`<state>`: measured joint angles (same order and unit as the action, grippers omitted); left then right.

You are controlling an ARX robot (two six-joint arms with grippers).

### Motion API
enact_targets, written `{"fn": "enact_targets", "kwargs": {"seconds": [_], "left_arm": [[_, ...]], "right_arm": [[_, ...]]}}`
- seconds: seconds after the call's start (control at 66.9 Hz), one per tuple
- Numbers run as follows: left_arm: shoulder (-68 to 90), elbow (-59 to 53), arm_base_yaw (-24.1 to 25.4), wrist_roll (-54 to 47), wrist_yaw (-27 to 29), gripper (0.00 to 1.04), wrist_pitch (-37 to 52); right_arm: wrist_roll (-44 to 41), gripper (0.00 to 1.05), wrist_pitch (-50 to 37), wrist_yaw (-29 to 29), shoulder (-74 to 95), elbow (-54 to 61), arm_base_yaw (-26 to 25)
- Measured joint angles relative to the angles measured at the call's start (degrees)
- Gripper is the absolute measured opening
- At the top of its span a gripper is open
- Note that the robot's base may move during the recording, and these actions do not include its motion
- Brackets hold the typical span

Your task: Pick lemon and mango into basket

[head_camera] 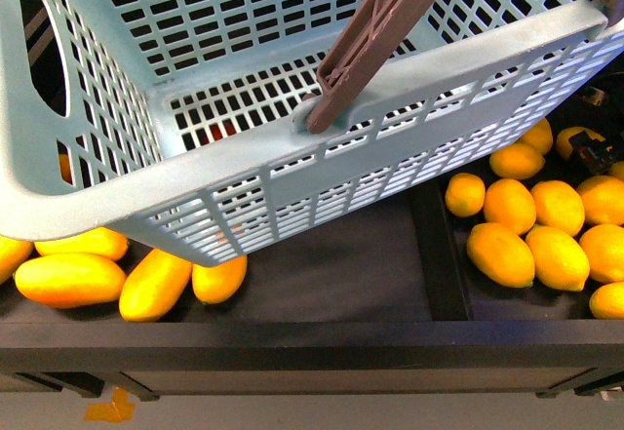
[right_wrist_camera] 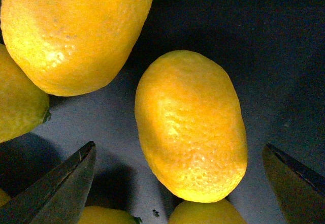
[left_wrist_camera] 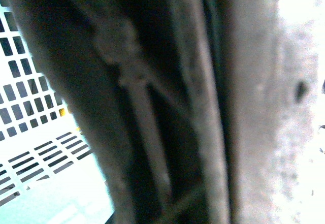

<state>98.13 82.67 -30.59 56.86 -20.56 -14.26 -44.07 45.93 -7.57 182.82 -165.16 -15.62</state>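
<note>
Right gripper (right_wrist_camera: 179, 148), fingers (right_wrist_camera: 61, 188) spread astride the centre-frame lemon (right_wrist_camera: 190, 117): probably firm, light, pebbled, best pinched across its narrow waist; left gripper's state unclear.

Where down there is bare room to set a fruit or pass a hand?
Free: the black mat between the long yellow fruits and the divider, below the basket. Crowded: right of the divider, lemons lie packed close, leaving only a strip by the front edge.

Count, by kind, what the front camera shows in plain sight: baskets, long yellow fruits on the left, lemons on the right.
basket: 1
long yellow fruits: 5
lemons: about 12, some cut off
Total: about 18
</note>
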Motion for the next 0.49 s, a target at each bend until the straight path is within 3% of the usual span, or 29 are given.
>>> {"fn": "enact_targets", "kwargs": {"seconds": [0.493], "left_arm": [[0.00,0.00,0.00,0.00,0.00,0.15,0.00]], "right_arm": [[-1.92,0.96,-0.59,1.01,2.40,-0.66,-0.15]]}}
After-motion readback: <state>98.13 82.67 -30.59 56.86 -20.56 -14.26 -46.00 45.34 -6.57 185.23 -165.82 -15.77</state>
